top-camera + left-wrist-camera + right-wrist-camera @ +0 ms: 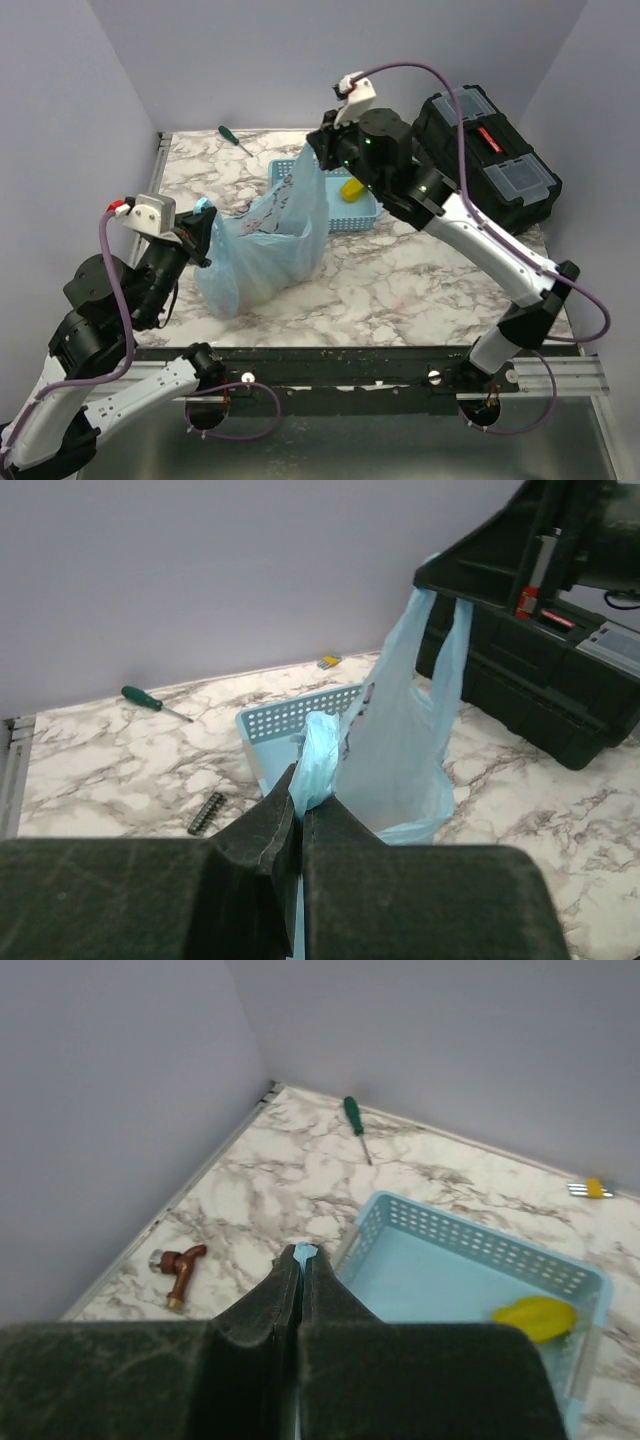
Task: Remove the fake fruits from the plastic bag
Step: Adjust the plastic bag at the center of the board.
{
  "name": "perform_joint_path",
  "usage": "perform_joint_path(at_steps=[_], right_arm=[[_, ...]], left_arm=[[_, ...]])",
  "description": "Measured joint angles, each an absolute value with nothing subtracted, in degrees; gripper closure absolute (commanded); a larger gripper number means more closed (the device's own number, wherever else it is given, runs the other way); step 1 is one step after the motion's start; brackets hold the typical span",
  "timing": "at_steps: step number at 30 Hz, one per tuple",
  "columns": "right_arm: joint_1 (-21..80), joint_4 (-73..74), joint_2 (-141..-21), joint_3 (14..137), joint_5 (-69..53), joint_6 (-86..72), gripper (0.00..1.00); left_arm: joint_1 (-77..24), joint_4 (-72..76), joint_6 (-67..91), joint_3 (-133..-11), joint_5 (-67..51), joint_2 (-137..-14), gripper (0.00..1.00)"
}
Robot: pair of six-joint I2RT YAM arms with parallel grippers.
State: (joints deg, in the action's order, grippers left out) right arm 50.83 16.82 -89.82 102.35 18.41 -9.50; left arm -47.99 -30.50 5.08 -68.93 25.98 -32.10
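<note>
1. Lavender walls enclose a marbled white-and-grey tabletop (400, 275).
2. The plastic bag (268, 245) is held stretched between the two arms. Its bottom hangs above the tabletop at centre-left and its mouth is drawn up toward the right.
3. One handle is pinched by the left gripper (300, 805), whose jaws are closed tight on a bunched fold of film. The other is clamped by the right gripper (302, 1255), with only a sliver of blue seen between its shut jaws.
4. The fake fruits inside the bag cannot be made out through the film. One yellow fruit (538, 1317) is seen lying in the mesh basket (450, 1232) just behind the bag.
5. A slip at the right jaws is judged likely, since so little film is gripped there. Tearing could be caused by further pulling apart. If the bag is tipped carelessly, fruits could be spilled and could roll away across the smooth marble.
6. The bag is thin, crinkled and translucent light blue, with a dark print. The basket is rigid and perforated.
7. A black hard-shelled toolbox (495, 150) is set at the right, and a green-handled screwdriver (236, 139) lies near the back wall.
</note>
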Motion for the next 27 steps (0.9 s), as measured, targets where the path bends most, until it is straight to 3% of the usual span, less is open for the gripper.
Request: perform_joint_path(at_steps=[8,19,23,27], right_arm=[[50.8,16.8,-102.9,117.1,8.5,-11.6,0.98],[50.8,17.4,-103.5,117.5,7.9,-9.8,0.88],[50.8,18.1,-103.5,116.3,8.5,-9.1,0.85],[50.8,20.0,-103.5,115.0,9.8,-8.7,0.71]], left_arm=[[-48.0,-34.1,6.6,-69.5,23.0,-29.3,1.0],[-47.8,-28.8,11.2,-61.6,-19.1,-30.7,1.0],[-47.8,-27.6,11.5,-61.5,-28.0,-33.5,1.0],[-47.8,-26.5,11.5,-60.9,-33.1,-34.6,1.0]])
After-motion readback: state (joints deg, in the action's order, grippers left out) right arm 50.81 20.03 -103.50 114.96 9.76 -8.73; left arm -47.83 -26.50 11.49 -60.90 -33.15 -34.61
